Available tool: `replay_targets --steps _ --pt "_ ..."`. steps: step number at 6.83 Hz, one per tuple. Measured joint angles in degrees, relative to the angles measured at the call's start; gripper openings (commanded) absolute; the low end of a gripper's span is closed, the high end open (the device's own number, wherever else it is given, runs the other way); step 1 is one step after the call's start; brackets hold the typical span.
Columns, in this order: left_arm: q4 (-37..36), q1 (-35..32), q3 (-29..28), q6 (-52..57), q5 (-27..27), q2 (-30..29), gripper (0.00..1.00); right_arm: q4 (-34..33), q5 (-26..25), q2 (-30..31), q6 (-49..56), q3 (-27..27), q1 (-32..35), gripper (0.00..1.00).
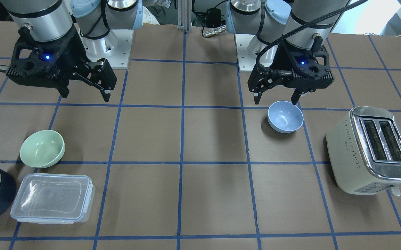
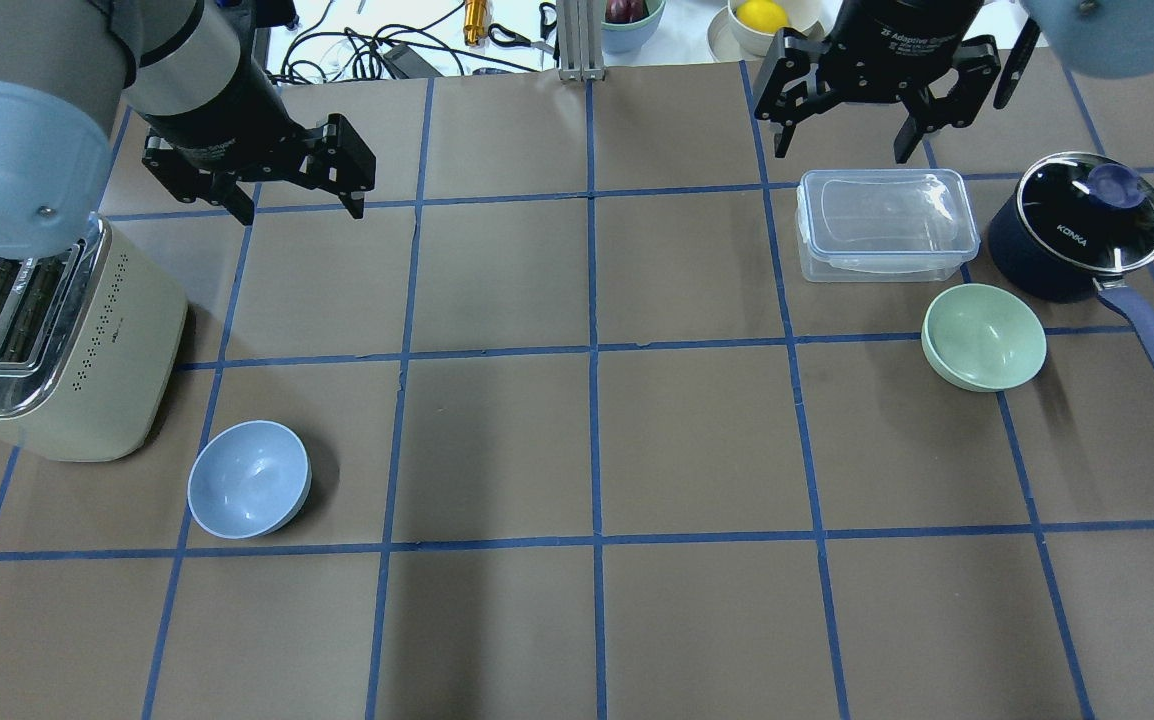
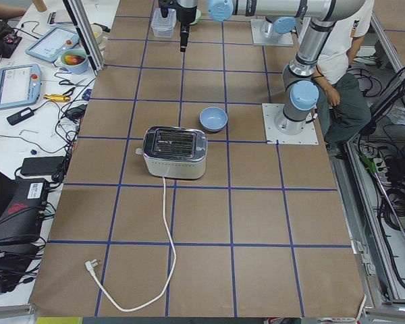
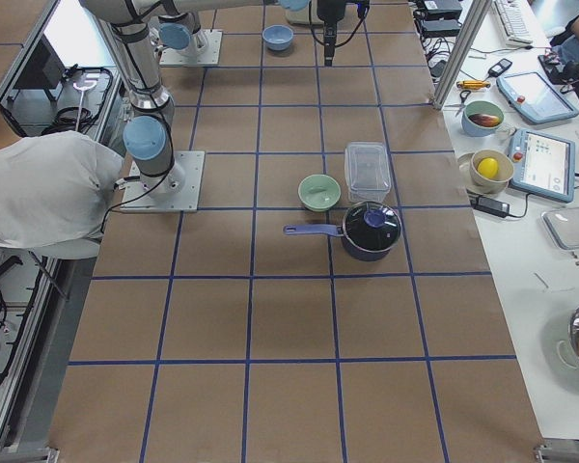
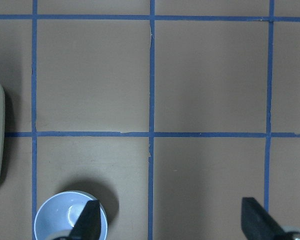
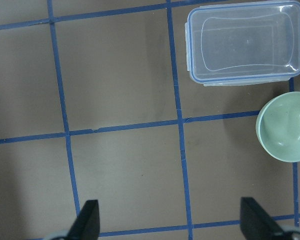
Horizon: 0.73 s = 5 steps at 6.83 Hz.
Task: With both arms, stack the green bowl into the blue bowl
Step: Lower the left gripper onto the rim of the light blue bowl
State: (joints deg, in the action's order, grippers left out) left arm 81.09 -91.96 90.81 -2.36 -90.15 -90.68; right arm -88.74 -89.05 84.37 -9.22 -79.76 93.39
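Note:
The green bowl (image 1: 42, 148) sits upright on the table next to a clear container; it also shows in the overhead view (image 2: 984, 336) and the right wrist view (image 6: 285, 127). The blue bowl (image 1: 285, 116) sits upright near a toaster, also in the overhead view (image 2: 248, 479) and at the bottom left of the left wrist view (image 5: 65, 220). My left gripper (image 1: 277, 99) hangs open and empty above the table, just behind the blue bowl. My right gripper (image 1: 86, 95) hangs open and empty, well apart from the green bowl. The two bowls are far apart.
A cream toaster (image 2: 37, 340) stands at the left end beside the blue bowl. A clear lidded plastic container (image 2: 885, 222) and a dark navy saucepan (image 2: 1077, 230) with a glass lid stand close to the green bowl. Blue tape lines grid the brown table.

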Motion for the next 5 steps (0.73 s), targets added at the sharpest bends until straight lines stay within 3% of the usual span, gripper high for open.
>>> replay_targets --steps 2,4,5 --pt "0.70 -0.18 1.56 0.19 -0.15 0.18 1.00 -0.02 -0.03 0.00 0.13 -0.24 -0.04 1.00" --pt "-0.39 2.47 11.21 2.68 -1.93 0.53 1.00 -0.01 -0.05 0.00 0.17 -0.28 -0.08 1.00" --pt "-5.01 5.78 18.36 3.46 -3.13 0.07 1.00 0.01 -0.07 0.00 0.17 -0.27 -0.11 1.00"
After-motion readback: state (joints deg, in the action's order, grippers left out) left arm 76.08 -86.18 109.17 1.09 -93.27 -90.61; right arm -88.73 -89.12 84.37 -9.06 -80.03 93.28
